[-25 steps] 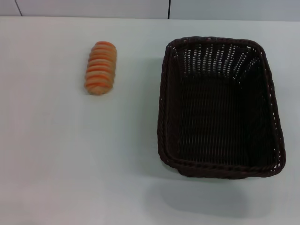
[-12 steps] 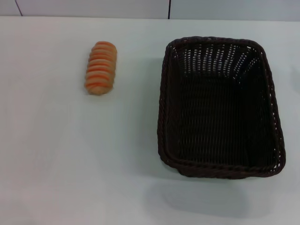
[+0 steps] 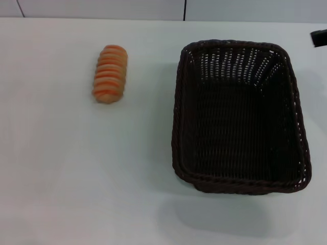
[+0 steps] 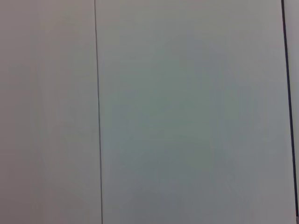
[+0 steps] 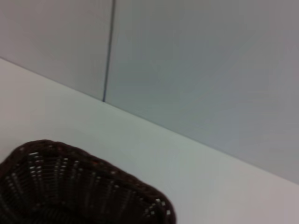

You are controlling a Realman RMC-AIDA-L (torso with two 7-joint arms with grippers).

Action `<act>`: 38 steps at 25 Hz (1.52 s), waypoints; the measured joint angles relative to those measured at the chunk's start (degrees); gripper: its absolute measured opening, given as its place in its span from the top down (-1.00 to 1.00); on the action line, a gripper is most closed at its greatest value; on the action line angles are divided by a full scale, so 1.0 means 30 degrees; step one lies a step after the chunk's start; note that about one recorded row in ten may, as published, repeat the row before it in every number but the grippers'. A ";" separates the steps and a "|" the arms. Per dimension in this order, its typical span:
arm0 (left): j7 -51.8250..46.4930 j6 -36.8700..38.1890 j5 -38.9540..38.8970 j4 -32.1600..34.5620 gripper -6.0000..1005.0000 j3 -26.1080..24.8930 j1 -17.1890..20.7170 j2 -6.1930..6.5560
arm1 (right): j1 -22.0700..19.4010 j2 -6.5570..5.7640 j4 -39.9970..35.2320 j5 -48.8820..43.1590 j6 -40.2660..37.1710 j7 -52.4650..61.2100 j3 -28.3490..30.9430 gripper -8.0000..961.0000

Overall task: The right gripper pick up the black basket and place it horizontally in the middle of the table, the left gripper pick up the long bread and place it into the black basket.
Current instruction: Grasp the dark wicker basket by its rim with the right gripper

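step: first one, basket pick, not yet begun; nothing is held.
my right gripper (image 3: 319, 38): only a dark tip shows at the right edge of the head view, above the bench and beyond the basket's far right corner, apart from it; cannot tell if its fingers are wide or narrow.
my left gripper: not in any view; its wrist camera shows only a plain wall panel with a seam.
black basket (image 3: 240, 117): on the right half of the bench (image 3: 76, 178), empty, long side running away from me, so not yet horizontal and not in the middle. The right wrist view catches the far rim with both its corners.
long bread (image 3: 109, 74): lying on the bench's left far part, well apart from the basket, untouched.
next move, my guess: bring the right gripper down onto the braided rim near that far right corner, close on it, lift, turn the basket crosswise, set it mid-bench.
after that: left gripper goes for the bread.
watch: openwork rim is thin, the grip may slip or tilt the basket.
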 joint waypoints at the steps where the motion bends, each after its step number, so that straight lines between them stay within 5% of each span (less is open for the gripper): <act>1: 0.0000 0.0000 0.0000 0.0000 -0.71 0.0000 0.0000 0.0000 | 0.0139 0.0000 -0.0079 -0.0010 0.0148 0.0292 -0.0177 -0.61; 19: 0.0047 0.0329 0.0047 -0.0656 -0.71 -0.0842 -0.0760 0.0058 | 0.0311 -0.0120 -0.0942 -0.0121 0.1951 0.6251 -0.3393 -0.61; 38: -0.0010 0.0270 0.0034 -0.1419 -0.71 -0.1408 -0.1502 0.0046 | -0.0815 -0.0036 -0.2652 -0.0133 0.0251 0.7078 -0.4110 -0.60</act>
